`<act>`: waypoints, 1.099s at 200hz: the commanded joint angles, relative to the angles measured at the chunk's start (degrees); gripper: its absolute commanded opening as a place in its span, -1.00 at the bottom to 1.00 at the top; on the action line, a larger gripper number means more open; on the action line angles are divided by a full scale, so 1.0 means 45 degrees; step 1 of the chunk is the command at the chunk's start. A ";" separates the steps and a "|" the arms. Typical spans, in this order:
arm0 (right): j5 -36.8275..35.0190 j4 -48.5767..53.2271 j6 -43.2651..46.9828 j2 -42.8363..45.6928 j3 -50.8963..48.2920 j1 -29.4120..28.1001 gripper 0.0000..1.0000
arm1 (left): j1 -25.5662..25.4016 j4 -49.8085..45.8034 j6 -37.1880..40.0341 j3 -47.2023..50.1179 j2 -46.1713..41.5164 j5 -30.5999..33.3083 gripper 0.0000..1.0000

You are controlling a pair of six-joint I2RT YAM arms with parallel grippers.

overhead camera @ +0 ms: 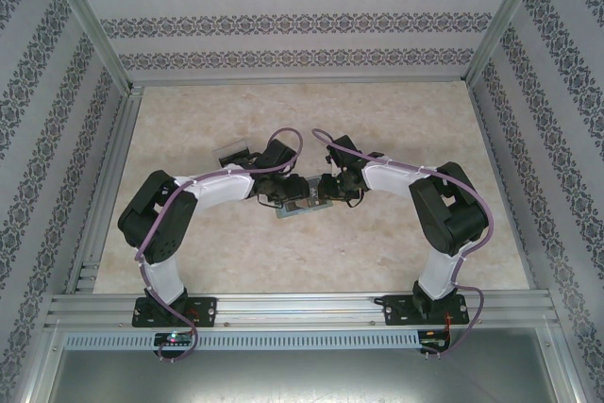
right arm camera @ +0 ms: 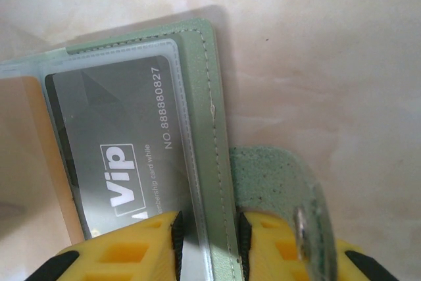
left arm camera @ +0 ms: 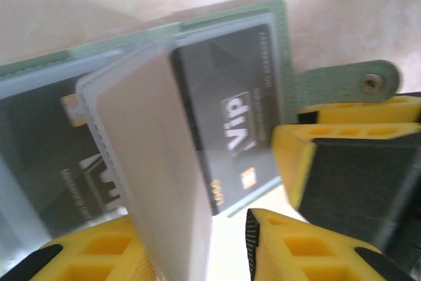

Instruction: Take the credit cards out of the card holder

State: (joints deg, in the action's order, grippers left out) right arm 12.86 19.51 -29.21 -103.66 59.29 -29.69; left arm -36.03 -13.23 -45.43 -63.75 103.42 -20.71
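The grey-green card holder (overhead camera: 300,211) lies open on the table between both grippers. A dark credit card (left arm camera: 230,116) marked "VIP" sits in its clear sleeve (right arm camera: 125,143), and a second dark card (left arm camera: 66,176) shows in the other half. A pale, clear-edged sleeve leaf (left arm camera: 158,162) stands up between the fingers of my left gripper (left arm camera: 197,245). It leans on the left finger, with a gap to the right pad (left arm camera: 251,235). My right gripper (right arm camera: 209,245) is part open over the holder's stitched edge (right arm camera: 210,162) beside the closing tab (right arm camera: 276,182).
A transparent tray (overhead camera: 231,153) sits just behind the left arm's wrist. Metal frame rails (overhead camera: 104,186) and patterned walls bound the beige table (overhead camera: 283,110) on three sides. The right gripper's yellow fingers (left arm camera: 342,156) crowd the holder's tab side.
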 commanded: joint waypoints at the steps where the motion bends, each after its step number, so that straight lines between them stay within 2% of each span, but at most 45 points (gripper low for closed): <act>1: 0.0741 -0.0567 -0.0363 -0.0417 -0.0371 -0.0034 -0.35 | -0.0215 0.0752 0.0233 -0.0685 0.0184 -0.0640 -0.24; 77: 0.0077 -0.0687 -0.0676 0.0966 -0.1118 0.0863 -0.33 | -0.0257 0.0776 0.0244 -0.0957 0.0524 -0.0759 -0.23; 130: -0.0485 -0.0529 -0.0679 0.1904 -0.1126 0.1188 -0.27 | 0.0080 0.0085 0.0206 -0.0072 -0.0637 0.0696 -0.24; 168: 0.1721 -0.0973 -0.0558 0.1301 -0.0288 0.0837 -0.42 | 0.0522 -0.0130 -0.0168 0.1160 -0.1222 0.1242 -0.56; 188: 0.2231 -0.1124 -0.0578 0.0785 0.0235 0.0270 -0.47 | 0.0585 -0.0220 -0.0183 0.1461 -0.1152 0.1306 -0.73; 220: 0.2604 -0.1098 -0.0657 -0.0082 0.0984 -0.0441 -0.46 | 0.0585 -0.0145 -0.0277 0.1688 -0.0840 0.1368 -0.77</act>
State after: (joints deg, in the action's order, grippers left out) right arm 21.02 15.11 -31.66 -101.12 60.73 -29.65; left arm -33.67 -12.73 -45.74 -56.97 98.98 -15.99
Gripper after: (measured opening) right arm 0.269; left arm 0.118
